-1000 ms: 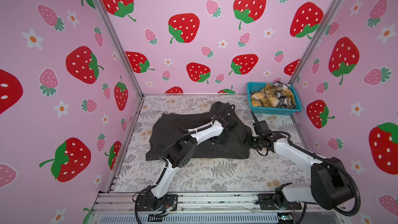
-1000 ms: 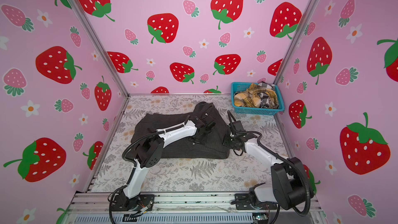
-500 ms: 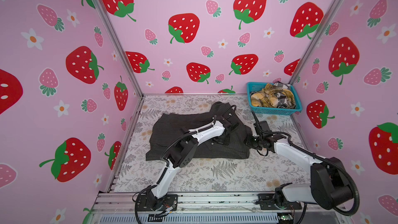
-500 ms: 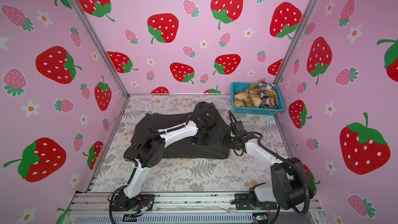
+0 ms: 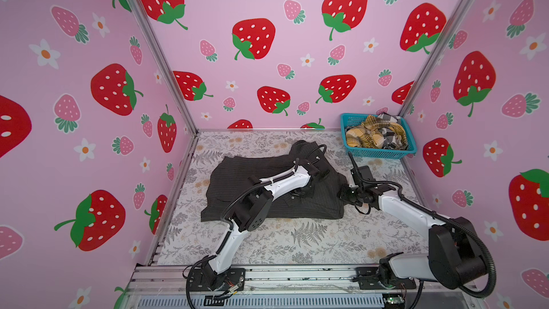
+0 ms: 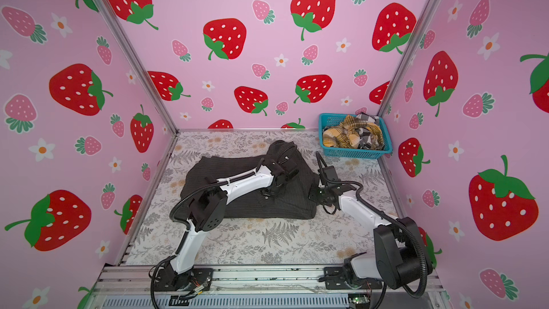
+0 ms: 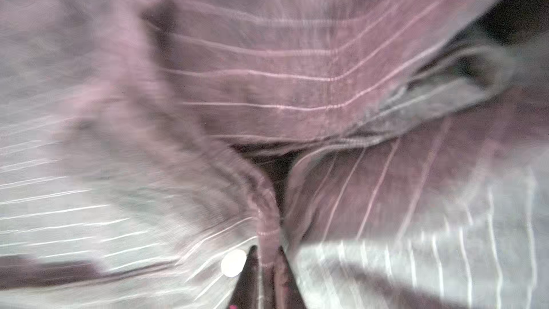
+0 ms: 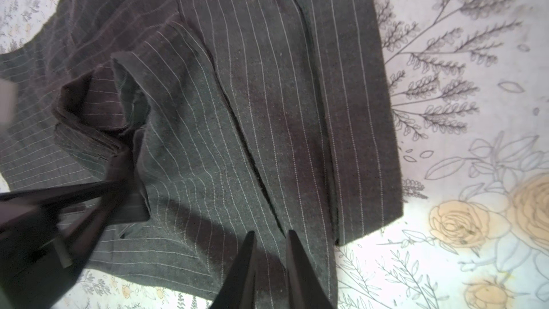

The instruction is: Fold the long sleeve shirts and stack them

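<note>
three shirts in all: a charcoal pinstriped shirt (image 5: 237, 179) (image 6: 214, 173) lies in soft, roughly squared folds across the middle of the floral-printed table (image 5: 297, 239), with a lumpy bunch rising toward twelve o'clock. a mustard plaid shirt (image 5: 365, 138) and a black-and-white checked shirt (image 5: 389, 120) sit crumpled together in the turquoise plastic mesh basket (image 5: 377, 153) at the two o'clock corner. the charcoal weave looks matte and woolly, crossed by thin pale stripes. the left gripper (image 5: 298, 195) (image 7: 267, 258), reaching in from seven o'clock, is pressed together on a raised ridge of that cloth beside a small pale round button (image 7: 233, 263), though its wrist view is blurred. the right gripper (image 5: 344, 196) (image 8: 271, 233), coming from four o'clock, sits at the shirt's three o'clock edge, its black tapered fingers (image 8: 243, 263) a narrow slit apart over the cloth; i cannot tell whether they nip it.
</note>
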Controlling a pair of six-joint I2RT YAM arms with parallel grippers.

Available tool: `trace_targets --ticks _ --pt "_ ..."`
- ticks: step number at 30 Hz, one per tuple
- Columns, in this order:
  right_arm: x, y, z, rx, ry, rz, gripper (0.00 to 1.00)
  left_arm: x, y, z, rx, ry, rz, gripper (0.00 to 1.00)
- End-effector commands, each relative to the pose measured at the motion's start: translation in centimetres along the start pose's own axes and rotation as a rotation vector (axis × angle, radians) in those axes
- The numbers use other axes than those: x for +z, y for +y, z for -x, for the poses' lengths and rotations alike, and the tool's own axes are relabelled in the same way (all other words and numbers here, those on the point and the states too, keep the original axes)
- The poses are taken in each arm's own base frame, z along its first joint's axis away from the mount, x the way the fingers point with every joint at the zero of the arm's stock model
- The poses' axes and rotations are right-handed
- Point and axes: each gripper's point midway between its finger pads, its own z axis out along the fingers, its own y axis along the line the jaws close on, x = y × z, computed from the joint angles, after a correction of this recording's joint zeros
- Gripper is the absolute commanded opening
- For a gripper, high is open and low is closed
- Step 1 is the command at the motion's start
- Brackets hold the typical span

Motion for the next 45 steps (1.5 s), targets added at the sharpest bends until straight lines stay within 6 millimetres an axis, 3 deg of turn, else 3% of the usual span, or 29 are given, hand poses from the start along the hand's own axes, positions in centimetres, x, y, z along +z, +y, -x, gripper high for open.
trace_targets --ticks 1,4,8,10,13,16,21,27,30,33,37,41,45 --pt "-1.3 0.7 1.4 -0.013 -0.032 0.004 0.22 -6.1 4.2 1.9 0.049 -0.145 0.090 0.00" --pt "-2.0 1.4 1.9 -0.019 -0.045 0.021 0.29 -10.0 6.6 2.8 0.092 -0.231 0.128 0.00" --pt "-3.1 2.7 2.3 -0.027 -0.058 0.082 0.58 -16.0 9.6 4.1 0.217 -0.414 0.152 0.00" --pt "-3.4 3.5 2.3 -0.033 -0.056 0.121 0.63 -18.5 10.9 4.4 0.279 -0.529 0.155 0.00" --pt "-3.8 4.9 1.8 -0.034 -0.026 0.195 0.70 -20.7 11.4 3.5 0.361 -0.685 0.066 0.00" --pt "-3.8 6.1 1.7 -0.019 -0.018 0.269 0.74 -21.3 11.3 2.2 0.405 -0.770 -0.027 0.00" --pt "-3.9 7.5 1.3 0.053 0.001 0.375 0.84 -21.7 13.3 1.3 0.386 -0.812 -0.045 0.00" --pt "-3.8 8.9 0.7 0.177 0.042 0.502 0.92 -25.2 14.2 -1.4 0.427 -0.945 -0.157 0.00" --pt "-3.2 8.9 0.5 0.233 0.057 0.526 1.00 -26.2 15.7 -3.4 0.430 -1.005 -0.165 0.00" --pt "-2.3 9.2 0.5 0.274 0.079 0.556 1.00 -24.8 15.7 -6.0 0.472 -1.034 -0.202 0.00" --pt "-0.7 8.8 -0.4 0.361 0.135 0.567 1.00 -23.5 17.7 -7.8 0.361 -1.044 -0.190 0.00" --pt "0.1 8.1 -1.5 0.398 0.170 0.551 1.00 -23.6 18.7 -8.3 0.298 -1.077 -0.185 0.00" --pt "-1.5 7.0 -1.4 0.323 0.110 0.446 1.00 -23.4 18.4 -7.6 0.299 -1.057 -0.173 0.00"
